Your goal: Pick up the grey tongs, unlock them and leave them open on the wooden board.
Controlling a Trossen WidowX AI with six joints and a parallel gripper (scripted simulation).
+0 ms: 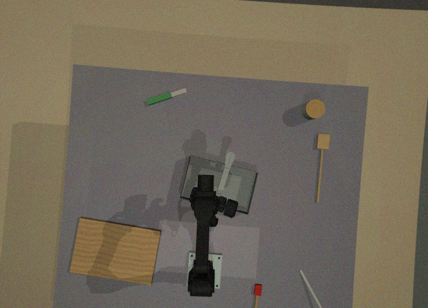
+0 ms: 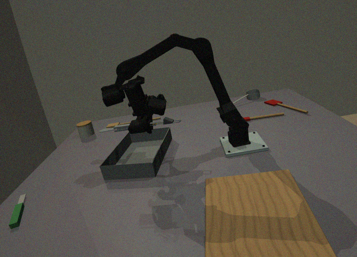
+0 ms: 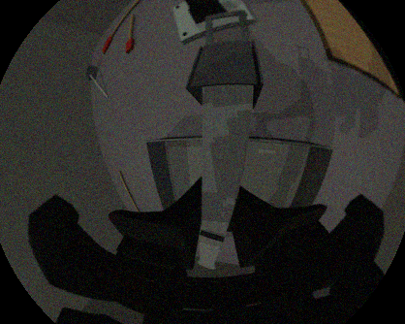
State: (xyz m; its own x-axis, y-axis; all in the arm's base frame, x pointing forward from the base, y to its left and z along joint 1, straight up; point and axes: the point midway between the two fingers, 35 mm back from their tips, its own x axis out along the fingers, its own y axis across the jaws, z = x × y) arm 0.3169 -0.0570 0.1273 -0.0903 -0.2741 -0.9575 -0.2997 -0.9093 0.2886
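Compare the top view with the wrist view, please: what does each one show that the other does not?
Only top: the green-handled knife and the wooden-lidded jar.

Only wrist: the tool's fingers shut on the grey tongs, the dark block and wire loop at the tongs' end, and a second red-headed utensil.

Both: part of the tongs, the roasting tin, wooden board and base plate.
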